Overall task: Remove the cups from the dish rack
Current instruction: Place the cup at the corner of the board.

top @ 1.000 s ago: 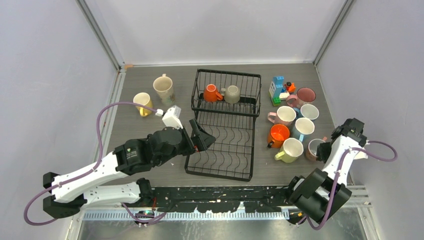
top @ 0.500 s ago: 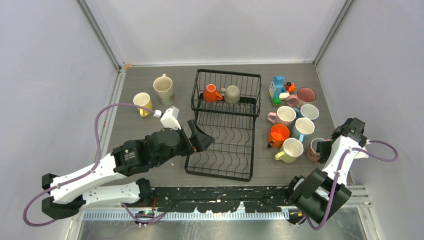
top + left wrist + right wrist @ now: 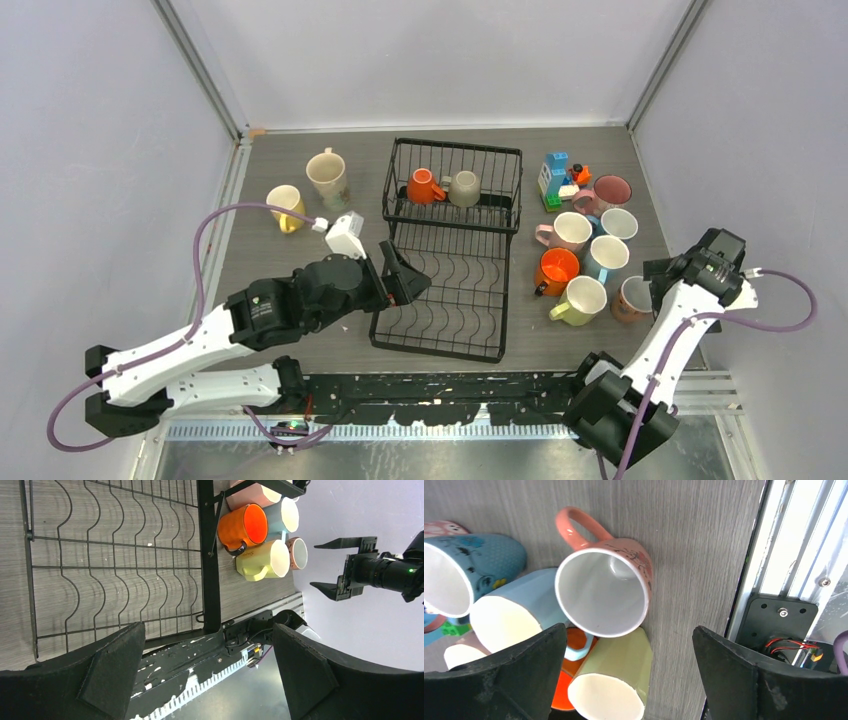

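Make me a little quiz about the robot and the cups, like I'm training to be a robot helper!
1. How many cups sit inside the dish rack?
2. True or false: the right gripper is squeezing the pink cup.
3. Which cup sits beside the grey-beige cup in the rack?
A. the orange cup
B. a blue cup
C. a yellow cup

Key
1. Two.
2. False: its jaws stand open, apart from the cup.
3. A.
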Tool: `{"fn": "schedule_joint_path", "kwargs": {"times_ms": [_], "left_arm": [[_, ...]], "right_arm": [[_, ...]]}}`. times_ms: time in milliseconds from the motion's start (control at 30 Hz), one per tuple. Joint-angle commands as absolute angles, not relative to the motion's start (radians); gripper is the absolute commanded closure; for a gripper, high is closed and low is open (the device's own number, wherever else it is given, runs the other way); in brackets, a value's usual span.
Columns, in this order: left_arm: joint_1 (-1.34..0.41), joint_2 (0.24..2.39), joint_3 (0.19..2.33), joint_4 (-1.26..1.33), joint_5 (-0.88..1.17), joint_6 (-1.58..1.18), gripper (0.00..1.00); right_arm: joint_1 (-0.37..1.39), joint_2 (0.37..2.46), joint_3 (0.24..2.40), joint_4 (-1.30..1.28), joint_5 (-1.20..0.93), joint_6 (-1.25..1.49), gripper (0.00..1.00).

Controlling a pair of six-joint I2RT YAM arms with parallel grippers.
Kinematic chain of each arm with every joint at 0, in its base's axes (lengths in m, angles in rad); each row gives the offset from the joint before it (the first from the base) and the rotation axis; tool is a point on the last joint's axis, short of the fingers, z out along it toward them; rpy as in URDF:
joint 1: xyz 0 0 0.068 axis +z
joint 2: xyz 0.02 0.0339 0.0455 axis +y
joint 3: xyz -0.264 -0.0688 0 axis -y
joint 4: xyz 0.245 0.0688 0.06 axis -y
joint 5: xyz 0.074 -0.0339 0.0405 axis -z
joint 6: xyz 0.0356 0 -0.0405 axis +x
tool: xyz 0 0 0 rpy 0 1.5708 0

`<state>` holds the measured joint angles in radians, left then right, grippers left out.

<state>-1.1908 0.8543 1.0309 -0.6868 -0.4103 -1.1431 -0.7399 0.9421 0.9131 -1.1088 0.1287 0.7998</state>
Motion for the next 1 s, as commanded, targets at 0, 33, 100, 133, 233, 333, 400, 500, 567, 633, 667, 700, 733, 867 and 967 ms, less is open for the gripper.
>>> {"fn": "schedule_joint_path", "kwargs": {"times_ms": [0, 33, 100, 133, 233, 333, 400, 500, 567, 633, 667, 700, 733, 867, 967], "left_arm": [[-1.186, 0.862, 1.105, -0.681, -0.388, -1.078, 0.00], [-1.187, 0.863, 1.114, -0.687, -0.388, -1.065, 0.00], [-1.186, 0.869, 1.138, -0.701, -0.388, -1.033, 0.00], [-1.186, 0.873, 1.153, -0.710, -0.391, -1.014, 0.00], [-1.186, 0.891, 1.222, -0.736, -0.405, -0.943, 0.00], [-1.170, 0.924, 1.306, -0.772, -0.443, -0.861, 0.00], [-1.142, 0.955, 1.358, -0.787, -0.448, -0.804, 0.00], [-1.073, 1.030, 1.443, -0.808, -0.417, -0.724, 0.00], [-1.008, 1.085, 1.490, -0.801, -0.350, -0.684, 0.00], [-0.957, 1.148, 1.540, -0.799, -0.329, -0.641, 0.00], [-0.940, 1.182, 1.572, -0.803, -0.332, -0.616, 0.00], [-0.924, 1.223, 1.610, -0.811, -0.335, -0.596, 0.00], [-0.913, 1.263, 1.649, -0.823, -0.346, -0.576, 0.00], [-0.898, 1.441, 1.812, -0.869, -0.423, -0.517, 0.00], [-0.895, 1.568, 1.893, -0.901, -0.484, -0.500, 0.00]], "right_arm": [[-0.743, 0.893, 1.021, -1.176, 0.139, 0.751, 0.00], [-0.743, 0.880, 1.038, -1.182, 0.133, 0.744, 0.00], [-0.739, 0.867, 1.078, -1.201, 0.111, 0.726, 0.00], [-0.731, 0.863, 1.098, -1.210, 0.101, 0.722, 0.00], [-0.694, 0.851, 1.141, -1.206, 0.036, 0.717, 0.00], [-0.640, 0.845, 1.186, -1.179, -0.033, 0.722, 0.00], [-0.580, 0.864, 1.227, -1.175, -0.033, 0.732, 0.00], [-0.440, 0.908, 1.288, -1.165, 0.038, 0.760, 0.00], [-0.338, 0.944, 1.324, -1.163, 0.091, 0.771, 0.00], [-0.257, 0.976, 1.365, -1.160, 0.124, 0.772, 0.00], [-0.218, 0.993, 1.385, -1.155, 0.132, 0.769, 0.00], [-0.192, 1.006, 1.400, -1.151, 0.139, 0.762, 0.00], [-0.178, 1.017, 1.415, -1.150, 0.147, 0.751, 0.00], [-0.137, 1.046, 1.443, -1.131, 0.134, 0.704, 0.00], [-0.131, 1.054, 1.456, -1.114, 0.088, 0.676, 0.00]]}}
